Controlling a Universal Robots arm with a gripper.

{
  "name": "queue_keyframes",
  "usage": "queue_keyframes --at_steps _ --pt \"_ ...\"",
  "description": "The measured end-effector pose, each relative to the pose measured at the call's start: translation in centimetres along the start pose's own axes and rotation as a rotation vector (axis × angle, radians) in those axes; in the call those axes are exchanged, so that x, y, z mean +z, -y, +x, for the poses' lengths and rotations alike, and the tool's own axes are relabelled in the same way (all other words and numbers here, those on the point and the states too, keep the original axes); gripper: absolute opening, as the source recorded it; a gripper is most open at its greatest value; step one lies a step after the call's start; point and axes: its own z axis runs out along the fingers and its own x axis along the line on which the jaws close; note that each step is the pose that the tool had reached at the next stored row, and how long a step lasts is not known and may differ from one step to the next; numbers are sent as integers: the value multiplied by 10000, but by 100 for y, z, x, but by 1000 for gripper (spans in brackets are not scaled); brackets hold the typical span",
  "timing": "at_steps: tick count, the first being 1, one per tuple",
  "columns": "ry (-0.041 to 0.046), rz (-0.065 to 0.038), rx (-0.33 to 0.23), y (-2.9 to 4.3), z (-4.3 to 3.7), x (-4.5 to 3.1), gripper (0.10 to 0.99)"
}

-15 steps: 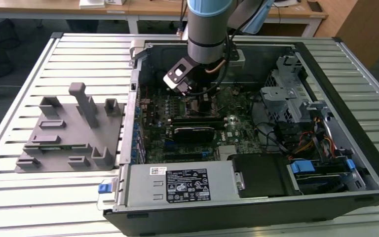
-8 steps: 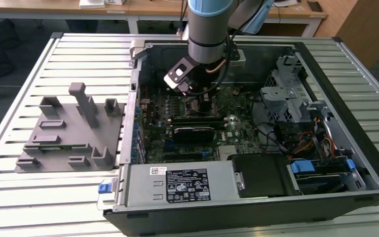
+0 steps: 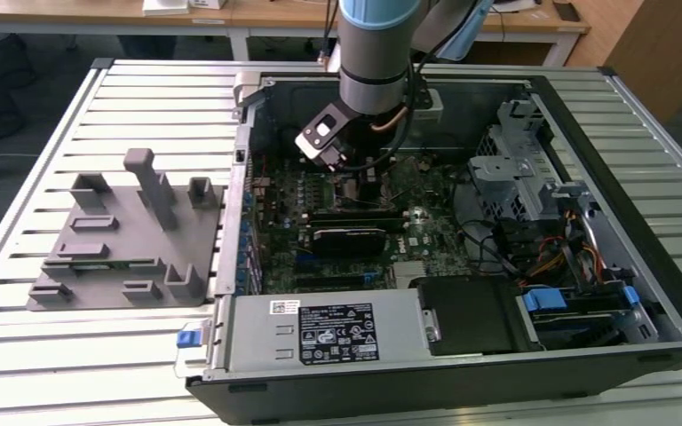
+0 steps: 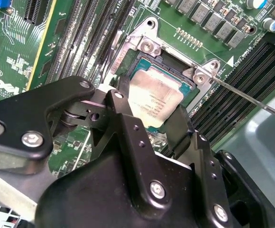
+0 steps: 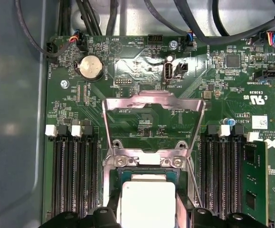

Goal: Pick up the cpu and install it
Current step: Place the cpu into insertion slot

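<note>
Silvery metal topped the cpu (image 4: 158, 97), which lay at the open socket (image 4: 144, 45) of the green motherboard (image 5: 142, 71), inside the computer case (image 3: 661, 293) on the slatted bench (image 3: 152, 89). Whether it was fully seated I could not tell. The black pincer (image 4: 149, 114) was clamped on two opposite edges of it, and the socket's hinged plate (image 5: 154, 107) was swung open.

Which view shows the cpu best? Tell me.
The second wrist view: the cpu shows most of its top, held in the gripper at the socket. The first wrist view crops it at the frame edge. In the exterior view the arm stands over that spot.
</note>
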Motion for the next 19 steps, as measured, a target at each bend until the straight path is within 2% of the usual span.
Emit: queue_keyframes --at_steps 7,8,9,19 --pt "-10 -9 7 -2 2 3 541" --pt "-6 -5 7 -2 2 3 549" --pt "-4 -3 7 -2 1 2 612" --pt "-1 3 -79 0 -4 -7 600"
